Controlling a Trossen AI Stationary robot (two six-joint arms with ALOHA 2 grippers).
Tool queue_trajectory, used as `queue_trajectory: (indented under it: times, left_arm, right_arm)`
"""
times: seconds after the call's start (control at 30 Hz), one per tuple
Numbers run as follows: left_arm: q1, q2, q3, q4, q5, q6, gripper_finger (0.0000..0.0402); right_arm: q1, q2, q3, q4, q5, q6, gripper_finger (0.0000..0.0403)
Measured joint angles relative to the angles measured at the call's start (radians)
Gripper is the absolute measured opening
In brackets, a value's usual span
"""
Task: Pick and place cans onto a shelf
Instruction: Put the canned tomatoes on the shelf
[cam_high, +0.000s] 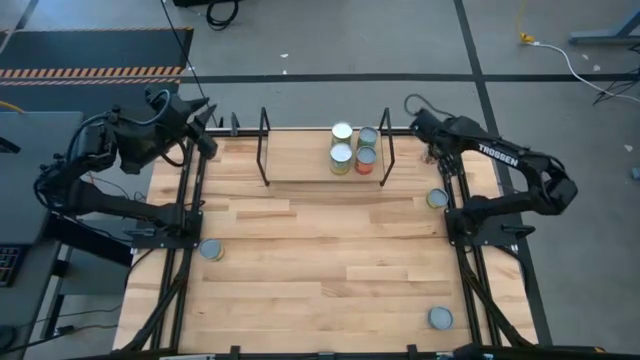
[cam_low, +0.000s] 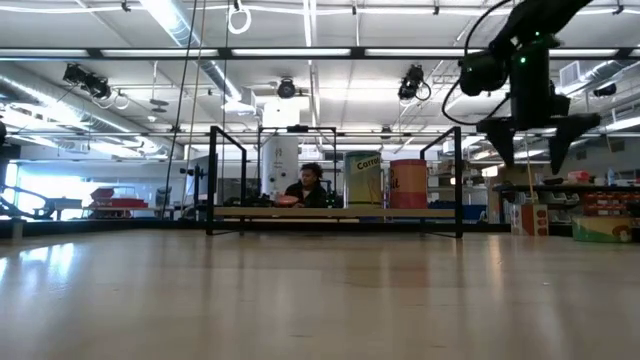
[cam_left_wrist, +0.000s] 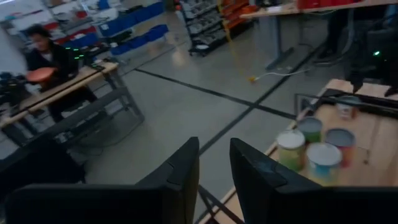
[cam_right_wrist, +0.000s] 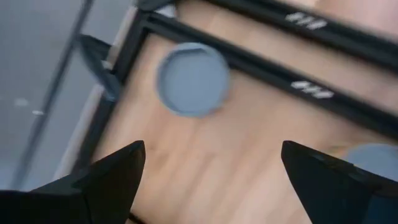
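The shelf (cam_high: 300, 168) stands at the table's far middle, its board (cam_low: 335, 212) between black end frames. Several cans (cam_high: 353, 147) stand on its right end; the low view shows a can labelled Carrot (cam_low: 365, 180) and an orange one (cam_low: 408, 184). Loose cans stand on the table by the right rail (cam_high: 437, 199), near the left rail (cam_high: 211, 250) and at the near right (cam_high: 440, 318). My right gripper (cam_low: 530, 150) hangs open above the table's far right, pointing down, over a grey-lidded can (cam_right_wrist: 193, 78). My left gripper (cam_left_wrist: 214, 168), raised at the far left corner, has a narrow gap and holds nothing.
Black rails (cam_high: 462, 260) run along both sides of the table; the right wrist view shows one (cam_right_wrist: 292, 74) right beside the can. A second lid (cam_right_wrist: 373, 162) shows at that picture's edge. A person (cam_low: 310, 186) sits in the room beyond the shelf.
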Motion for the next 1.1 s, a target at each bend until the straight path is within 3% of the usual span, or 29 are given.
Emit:
queue_trajectory:
  times: [0.33, 0.63, 1.1]
  left_arm:
    - [0.0, 0.014, 0.0, -0.013, -0.161, -0.053, 0.0141]
    - [0.0, 0.016, 0.0, -0.013, -0.215, -0.08, 0.0178]
    - [0.001, 0.016, 0.0, -0.034, -0.232, -0.151, 0.0204]
  right_arm:
    - [-0.214, 0.099, -0.006, 0.126, -0.101, -0.07, 0.0384]
    - [-0.227, 0.26, -0.006, 0.278, -0.095, -0.013, 0.0384]
    - [-0.255, 0.363, -0.006, 0.282, -0.046, -0.017, 0.0383]
